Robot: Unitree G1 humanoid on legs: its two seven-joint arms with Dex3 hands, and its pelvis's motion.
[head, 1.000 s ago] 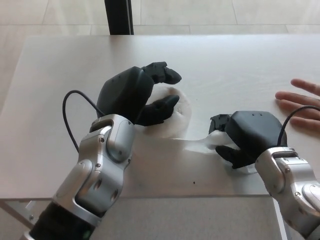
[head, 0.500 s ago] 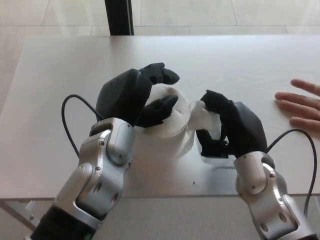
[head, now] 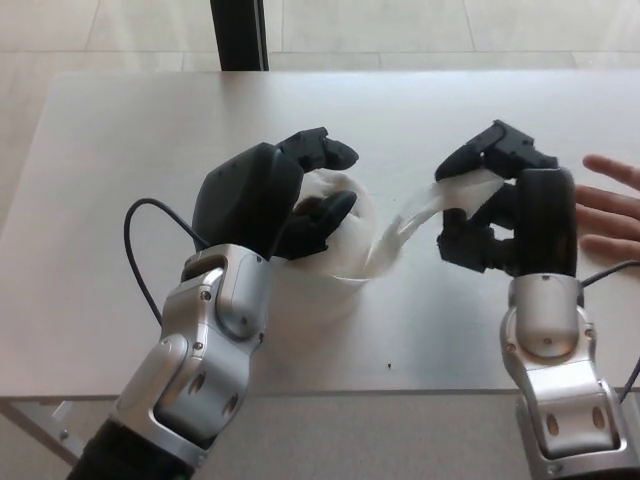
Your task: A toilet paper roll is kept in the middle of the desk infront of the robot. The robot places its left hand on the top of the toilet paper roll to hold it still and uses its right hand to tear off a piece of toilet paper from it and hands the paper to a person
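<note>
Your left hand (head: 270, 195) reaches in from the left side of the toilet paper roll (head: 345, 235), its thick fingers (head: 320, 148) partly open over the roll's crown, so part of the roll is hidden beneath the black shell. The roll stands near the middle of the pale worktop (head: 120, 130), slightly toward your left side. Much of its top, its right flank and lower edge show clearly.

From that right flank a strip of paper (head: 415, 215) runs up and across to your right hand (head: 505, 210), stretched in a thin, slightly twisted band that hangs clear of the worktop. Your right hand is raised above the surface with its side turned toward the camera, and its fingers are pinched shut on the far end of the strip. The strip looks unbroken along its length, though the blur at the roll's edge makes the join hard to read.

Just beyond your right hand, at the picture's right edge, a person's hand (head: 612, 205) lies flat on the worktop with the fingers spread toward you. It is close to your right hand but not touching it. A black cable (head: 145, 225) loops out from your left wrist over the worktop.
</note>
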